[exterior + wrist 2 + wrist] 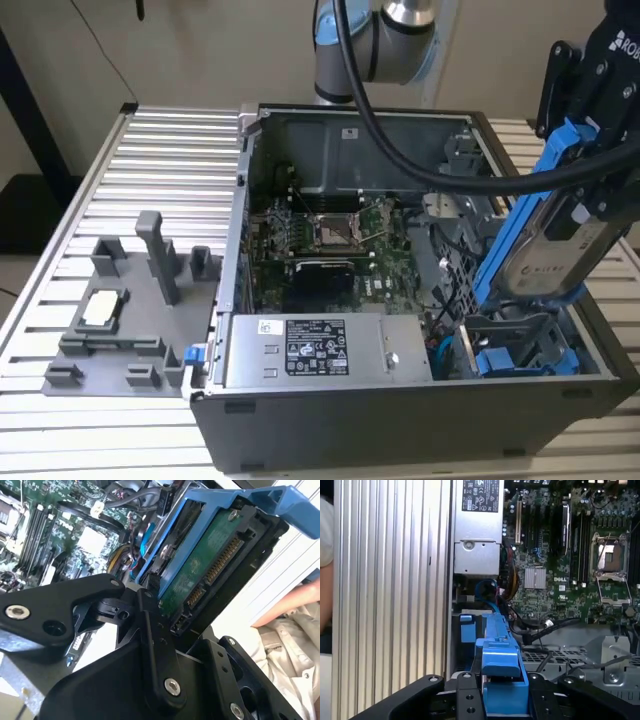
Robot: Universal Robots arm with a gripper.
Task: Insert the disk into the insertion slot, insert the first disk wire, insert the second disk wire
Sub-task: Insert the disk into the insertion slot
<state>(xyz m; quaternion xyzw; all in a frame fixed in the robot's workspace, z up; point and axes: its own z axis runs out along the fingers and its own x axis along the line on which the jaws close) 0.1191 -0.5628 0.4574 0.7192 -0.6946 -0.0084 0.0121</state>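
- Fingers [151, 627] clamped on the upper end of the disk [555, 235].
- Disk tilted; long axis runs 1 to 7 o'clock in the exterior view.
- Insertion slot [515, 350] at 7 o'clock, just below its lower end; not seated.

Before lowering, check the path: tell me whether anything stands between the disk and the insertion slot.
Nothing visible does. The gripper holds the disk tilted over the insertion slot, with no object between them. Cables lie beside the slot toward the exterior view's left, not across it.
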